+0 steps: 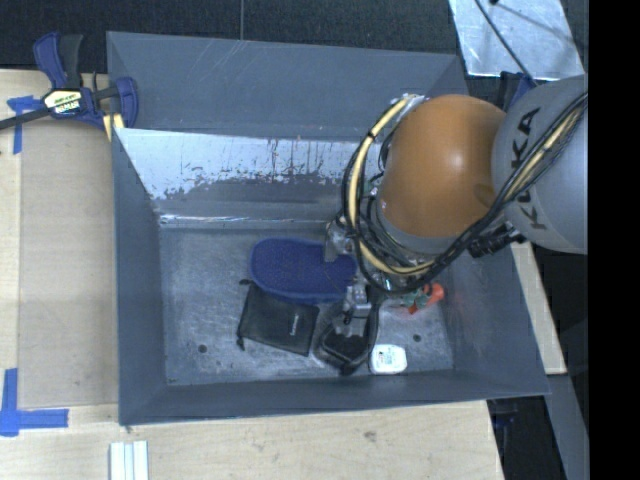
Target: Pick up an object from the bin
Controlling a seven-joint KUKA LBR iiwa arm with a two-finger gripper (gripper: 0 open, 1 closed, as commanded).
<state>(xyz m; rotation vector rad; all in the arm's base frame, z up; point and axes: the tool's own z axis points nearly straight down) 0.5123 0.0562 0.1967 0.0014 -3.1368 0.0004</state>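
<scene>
The small black boxy piece (340,350) lies on the floor near the lower-right corner of the bin (140,268). The gripper (352,320) sits low, right over it, likely lined up for a top-down grasp. We cannot tell whether it is spread or closed. A white, hard-looking block (388,359) lies just beside the piece. A flat matte black wallet (275,325) flanks its other side and meets a blue, textile-looking oval pad (290,268).

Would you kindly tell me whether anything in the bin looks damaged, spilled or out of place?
Nothing spilled or broken. The bin's back wall bears whitish streaks, likely wear. The blue oval pad, black flat case and small white piece lie loose but normally.
</scene>
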